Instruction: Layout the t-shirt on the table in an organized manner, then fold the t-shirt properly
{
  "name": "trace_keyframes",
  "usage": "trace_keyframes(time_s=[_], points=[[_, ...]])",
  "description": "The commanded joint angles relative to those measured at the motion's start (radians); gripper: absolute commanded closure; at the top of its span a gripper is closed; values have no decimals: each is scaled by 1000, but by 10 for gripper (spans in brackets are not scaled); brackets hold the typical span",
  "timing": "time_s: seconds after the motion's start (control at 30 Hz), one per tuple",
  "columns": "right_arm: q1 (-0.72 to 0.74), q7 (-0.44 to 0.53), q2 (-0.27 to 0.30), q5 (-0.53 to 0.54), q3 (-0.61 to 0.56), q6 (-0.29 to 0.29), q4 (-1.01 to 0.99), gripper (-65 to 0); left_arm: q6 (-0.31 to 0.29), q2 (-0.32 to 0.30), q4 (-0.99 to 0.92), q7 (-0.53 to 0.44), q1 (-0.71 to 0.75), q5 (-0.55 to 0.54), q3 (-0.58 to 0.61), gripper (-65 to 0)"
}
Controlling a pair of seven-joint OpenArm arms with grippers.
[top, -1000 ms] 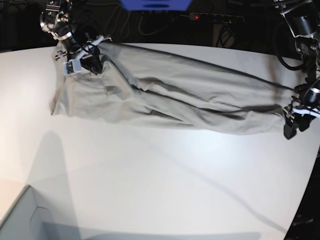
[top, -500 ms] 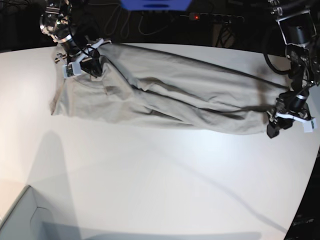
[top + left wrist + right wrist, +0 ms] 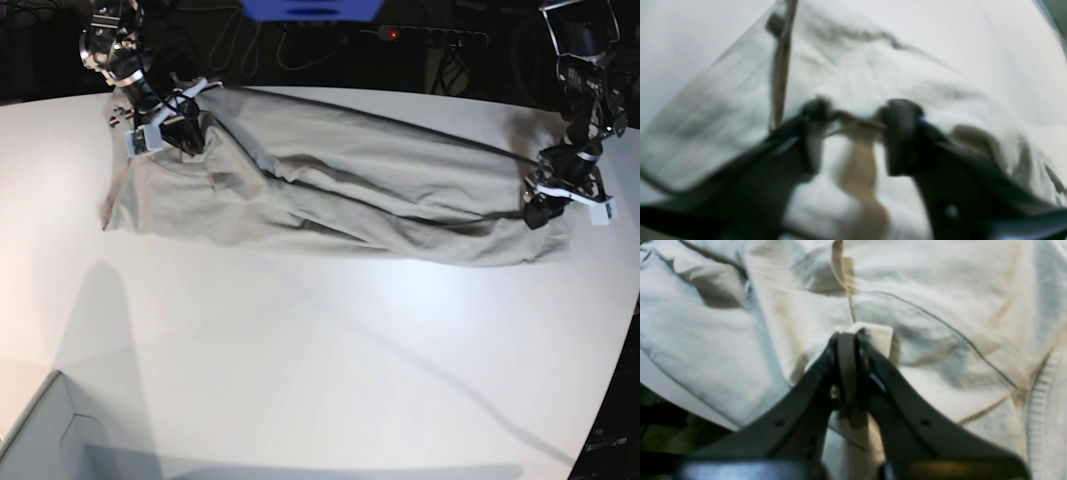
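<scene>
Base view: t-shirt lies stretched in a long, wrinkled band across the far part of the white table, between both arms. Right gripper is pinched tight on a fold of cloth. Left gripper straddles a ridge of fabric, jaws partly apart; grip uncertain, image blurred. Cloth judged light, limp, non-slippery woven cotton with darker seams; best taken at hem corners or shoulder seams.
</scene>
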Motion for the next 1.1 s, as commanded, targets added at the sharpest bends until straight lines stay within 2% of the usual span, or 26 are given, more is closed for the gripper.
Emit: trace_keyframes(time_s=[0.0, 0.1, 0.17, 0.37, 0.47, 0.57, 0.67, 0.8, 0.87, 1.07], points=[[1, 25, 2, 13, 1, 10, 12, 0, -11, -17, 18, -18, 1, -15, -5, -188], [1, 25, 2, 13, 1, 10, 12, 0, -19, -17, 19, -15, 15, -17, -69, -77], [1, 25, 2, 13, 1, 10, 12, 0, -19, -14, 33, -14, 15, -17, -120, -39], [1, 25, 2, 13, -1, 10, 12, 0, -13, 24, 277, -11, 51, -15, -189, -40], [1, 25, 2, 13, -1, 10, 12, 0, -11, 21, 357, 60, 35, -6, -195, -40], [1, 25, 2, 13, -1, 10, 12, 0, -10, 1, 335, 127, -50, -2, -198, -40], [1, 25, 2, 13, -1, 10, 12, 0, -10, -6, 220, 150, -136, 44, -223, -103], [1, 25, 2, 13, -1, 10, 12, 0, -10, -5, 73, 149, -228, 115, -240, -312], [3, 25, 2, 13, -1, 10, 12, 0, -10, -3, 39, 146, -237, 121, -240, -378], [3, 25, 6, 13, -1, 10, 12, 0, -10, -2, -22, 143, -251, 121, -238, -319]])
